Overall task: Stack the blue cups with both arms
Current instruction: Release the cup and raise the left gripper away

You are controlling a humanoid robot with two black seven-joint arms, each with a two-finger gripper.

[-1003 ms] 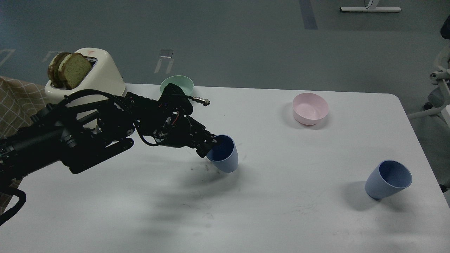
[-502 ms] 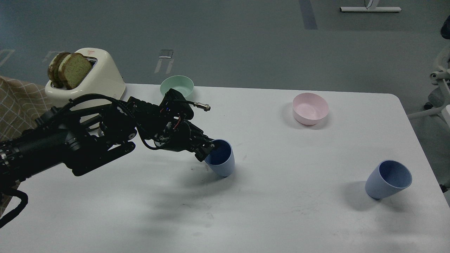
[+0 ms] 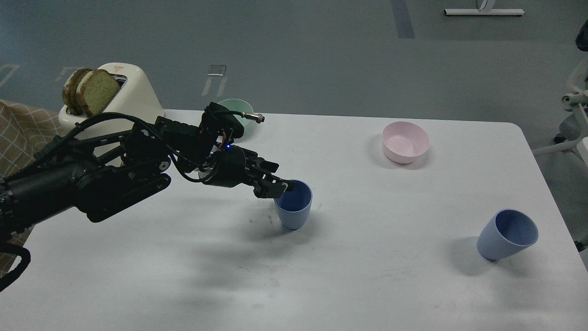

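One blue cup [image 3: 294, 208] stands upright near the middle of the white table [image 3: 367, 276]. My left gripper [image 3: 281, 187] reaches in from the left and is opening at the cup's left rim, with one finger over the lip. The second blue cup [image 3: 505, 235] stands upright near the table's right edge, its mouth facing up, with nothing touching it. My right arm and gripper are out of view.
A pink bowl [image 3: 405, 141] sits at the back right. A mint-green bowl [image 3: 243, 110] is at the back, partly hidden behind my left wrist. A cream toaster [image 3: 117, 99] holding bread slices stands at the back left corner.
My left wrist has risen and turned, bringing the held cup from tilted to upright and shifting it slightly right. The second cup has not moved.
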